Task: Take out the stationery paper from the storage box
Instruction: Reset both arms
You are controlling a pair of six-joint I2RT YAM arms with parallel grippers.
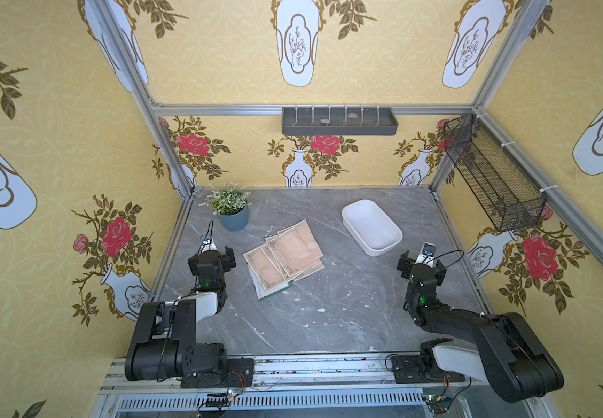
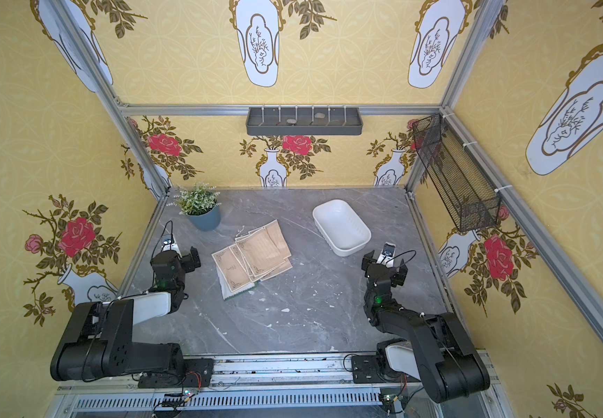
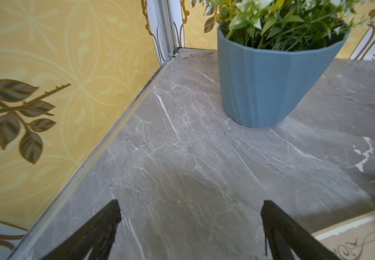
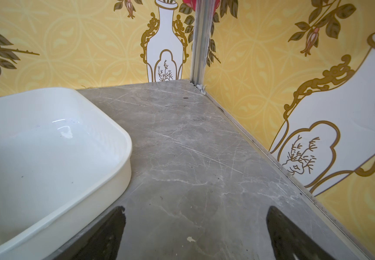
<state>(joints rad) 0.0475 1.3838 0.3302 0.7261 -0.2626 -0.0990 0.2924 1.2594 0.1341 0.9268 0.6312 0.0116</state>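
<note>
L tool (image 3: 190,202) was spread wide over bare table (image 1: 329,311) by its left edge; R tool (image 4: 196,208) was spread too, by the right edge. Tips were easy to make out in both top views. Mid-table lay the stationery paper (image 1: 283,258), fanned, near L tool, lower sheets mostly covered. It lay outside the storage box (image 1: 383,250), which sat toward the far right corner, just beside R tool.
</note>
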